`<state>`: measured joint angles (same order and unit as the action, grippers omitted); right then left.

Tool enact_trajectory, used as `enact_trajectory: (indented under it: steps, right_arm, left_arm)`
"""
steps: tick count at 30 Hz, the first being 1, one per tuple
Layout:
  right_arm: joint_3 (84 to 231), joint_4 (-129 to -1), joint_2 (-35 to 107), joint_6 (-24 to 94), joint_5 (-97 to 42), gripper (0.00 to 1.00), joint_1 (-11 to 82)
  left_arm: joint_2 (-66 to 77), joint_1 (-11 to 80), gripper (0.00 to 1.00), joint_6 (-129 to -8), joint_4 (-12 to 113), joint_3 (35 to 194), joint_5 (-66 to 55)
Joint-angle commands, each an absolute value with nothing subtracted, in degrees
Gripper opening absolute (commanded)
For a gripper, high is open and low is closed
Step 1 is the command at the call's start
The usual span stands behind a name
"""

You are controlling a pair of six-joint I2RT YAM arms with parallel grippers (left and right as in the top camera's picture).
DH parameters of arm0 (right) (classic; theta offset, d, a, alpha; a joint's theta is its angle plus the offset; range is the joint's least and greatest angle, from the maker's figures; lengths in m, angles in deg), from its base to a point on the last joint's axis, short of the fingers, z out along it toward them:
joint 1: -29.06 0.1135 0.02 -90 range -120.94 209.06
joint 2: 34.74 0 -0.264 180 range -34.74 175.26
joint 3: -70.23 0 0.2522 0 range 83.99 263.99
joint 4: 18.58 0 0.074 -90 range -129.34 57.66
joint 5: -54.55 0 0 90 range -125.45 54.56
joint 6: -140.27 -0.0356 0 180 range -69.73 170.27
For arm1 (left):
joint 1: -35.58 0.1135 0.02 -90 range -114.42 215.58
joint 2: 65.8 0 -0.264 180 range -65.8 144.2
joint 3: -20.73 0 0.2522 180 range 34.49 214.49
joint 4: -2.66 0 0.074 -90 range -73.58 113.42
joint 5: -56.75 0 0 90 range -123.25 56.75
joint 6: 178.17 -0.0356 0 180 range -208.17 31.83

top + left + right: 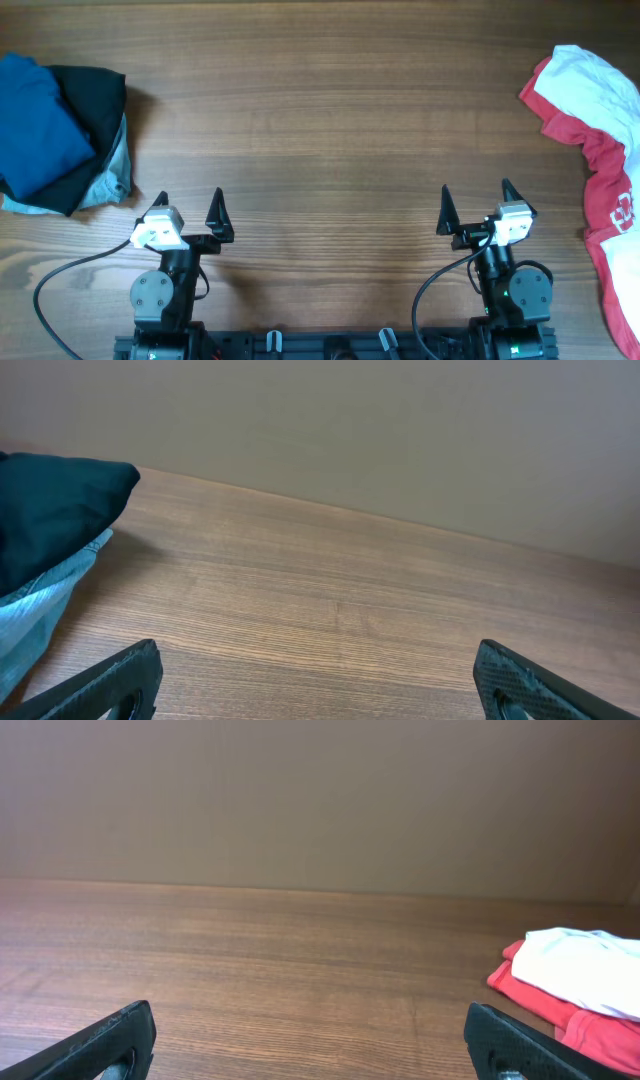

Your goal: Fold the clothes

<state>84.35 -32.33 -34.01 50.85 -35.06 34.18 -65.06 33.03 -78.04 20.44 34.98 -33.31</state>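
Looking down on a brown wood-grain table point(320, 120), we see both arms sitting along its near edge. We have the left gripper point(190, 207) with its fingers spread wide and nothing between them, and the right gripper point(477, 200) just the same, wide and empty. Over at the right edge lie the clothes point(600, 140): a white shirt point(590, 85) crumpled on top of a red garment point(605, 170) that trails toward the near right corner. At the left edge we spot a blue garment point(30, 125), a black garment point(95, 100) and a pale blue garment point(112, 175) piled together. Beyond the far edge stands a plain beige wall point(400, 430).
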Motion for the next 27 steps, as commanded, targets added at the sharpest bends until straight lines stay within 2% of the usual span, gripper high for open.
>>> enact_trajectory:
  steps: [1, 27]
  right_arm:
    - [84.28, -32.04, -34.49, 51.59, -34.54, 1.0, 34.47]
    - [84.28, -32.11, -34.49, 51.55, -33.9, 1.0, 34.47]
  left_arm:
    - [-65.63, 32.79, 1.0, -78.74, 20.76, 34.81, -32.22]
    - [-65.63, 32.79, 1.0, -78.74, 20.76, 34.81, -32.19]
